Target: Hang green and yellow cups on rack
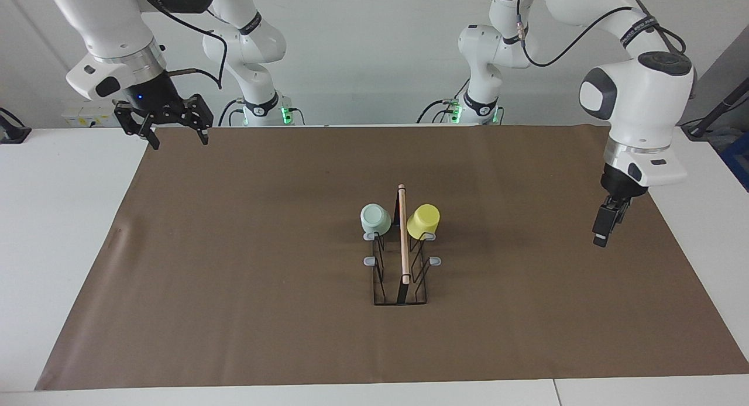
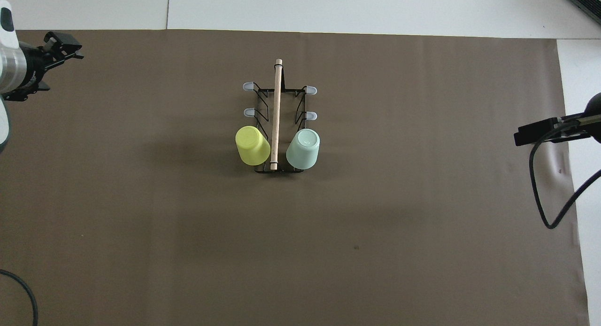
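The black wire rack (image 1: 402, 277) (image 2: 277, 105) with a wooden rod on top stands mid-mat. A mint green cup (image 1: 375, 219) (image 2: 303, 149) hangs bottom-up on a prong at the rack's end nearer the robots, on the right arm's side. The yellow cup (image 1: 423, 221) (image 2: 252, 145) hangs the same way beside it on the left arm's side. My right gripper (image 1: 179, 143) (image 2: 519, 138) hovers open and empty over the mat's edge at the right arm's end. Over the mat at the left arm's end, my left gripper (image 1: 601, 237) (image 2: 70, 46) hangs open and empty, pointing down.
A brown mat (image 1: 234, 265) (image 2: 141, 222) covers most of the white table (image 1: 58, 219). Grey-tipped prongs (image 1: 435, 260) (image 2: 311, 89) farther along the rack carry nothing. A black cable (image 2: 540, 194) loops down from the right arm.
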Robot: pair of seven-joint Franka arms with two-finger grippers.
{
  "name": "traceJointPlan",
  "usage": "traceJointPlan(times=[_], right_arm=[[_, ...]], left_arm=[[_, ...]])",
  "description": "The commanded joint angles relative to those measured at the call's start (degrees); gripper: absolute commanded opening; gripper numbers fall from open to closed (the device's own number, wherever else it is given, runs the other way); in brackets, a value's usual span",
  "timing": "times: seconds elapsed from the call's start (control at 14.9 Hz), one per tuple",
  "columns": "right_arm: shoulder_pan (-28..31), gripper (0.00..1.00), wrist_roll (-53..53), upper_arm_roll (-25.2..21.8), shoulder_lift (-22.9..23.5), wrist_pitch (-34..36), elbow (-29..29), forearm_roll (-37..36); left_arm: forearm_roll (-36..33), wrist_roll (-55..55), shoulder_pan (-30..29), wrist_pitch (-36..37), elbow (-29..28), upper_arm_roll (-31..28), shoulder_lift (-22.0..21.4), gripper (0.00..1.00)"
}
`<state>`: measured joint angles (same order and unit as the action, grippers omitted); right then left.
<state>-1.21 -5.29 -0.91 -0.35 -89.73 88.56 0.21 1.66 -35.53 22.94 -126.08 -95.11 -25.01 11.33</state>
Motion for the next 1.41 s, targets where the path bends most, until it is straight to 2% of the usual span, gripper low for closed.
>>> traceJointPlan(times=[0.0,0.13,0.4,0.54,0.74,1.01,1.14,1.34], right_arm=[[0.0,1.0,0.9,0.0,-1.1,-0.5,1.1,-1.4],[0.1,1.0,0.8,0.0,-1.1,-0.6,1.1,-1.4],[0.0,1.0,0.8,0.0,-1.1,-0.4,1.1,-1.4],[0.0,1.0,0.8,0.0,-1.1,-0.3,1.1,-1.4],[0.2,1.0,0.8,0.0,-1.1,-0.2,1.1,-1.4],[0.1,1.0,0.8,0.0,-1.1,-0.1,1.1,-1.4],[0.1,1.0,0.8,0.0,-1.1,-0.1,1.1,-1.4],[0.1,1.0,0.8,0.0,-1.1,-0.1,1.2,-1.4]], left_arm=[[1.3,9.0,-9.4,4.9,-1.0,9.4,-3.9,1.0],[1.3,16.2,-16.6,9.6,-1.0,17.2,-6.3,1.0],[1.3,26.7,-24.3,20.6,-0.6,27.4,-10.6,1.0],[1.2,31.0,-26.4,27.4,1.1,30.5,-11.7,1.0],[0.8,35.5,-25.1,36.4,4.8,30.7,-11.4,1.0],[0.9,35.7,-24.1,36.6,4.1,30.2,-12.3,1.0],[0.8,35.3,-24.1,35.7,1.6,30.4,-13.6,1.0],[0.8,34.6,-24.9,37.6,1.9,30.1,-14.0,1.0]])
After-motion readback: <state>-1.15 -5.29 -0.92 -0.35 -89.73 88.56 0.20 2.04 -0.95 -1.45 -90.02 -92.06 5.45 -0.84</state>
